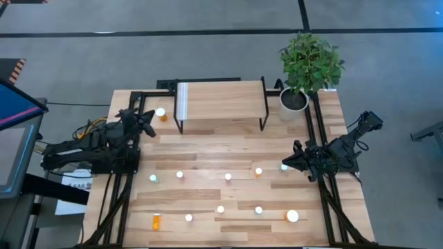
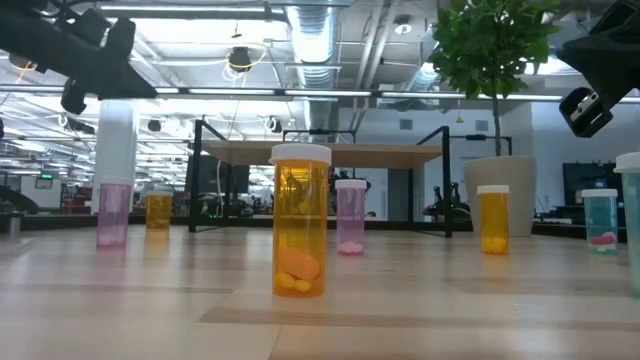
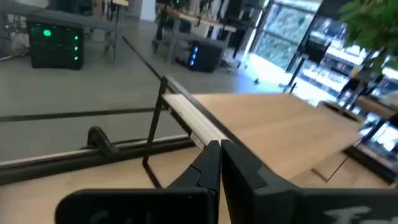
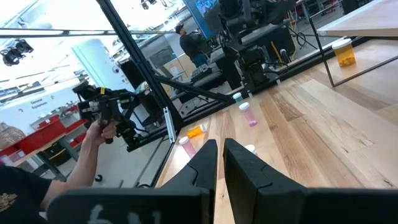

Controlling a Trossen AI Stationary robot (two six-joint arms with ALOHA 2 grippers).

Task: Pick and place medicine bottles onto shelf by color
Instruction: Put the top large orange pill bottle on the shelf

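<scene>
High view: the left hand (image 1: 147,124) hovers with fingers pressed together and holding nothing, near the shelf's (image 1: 221,100) white-strip end, just beside one orange bottle (image 1: 161,115) standing on the surface (image 1: 208,149). The right hand (image 1: 287,163), fingers slightly apart and holding nothing, sits at the surface's right side beside a green bottle (image 1: 284,167). Eleven medicine bottles dot the surface; none is on the shelf. Low view: the nearest orange bottle (image 2: 300,222) holds pills at its bottom. One potted plant (image 1: 308,66) stands beside the shelf.
</scene>
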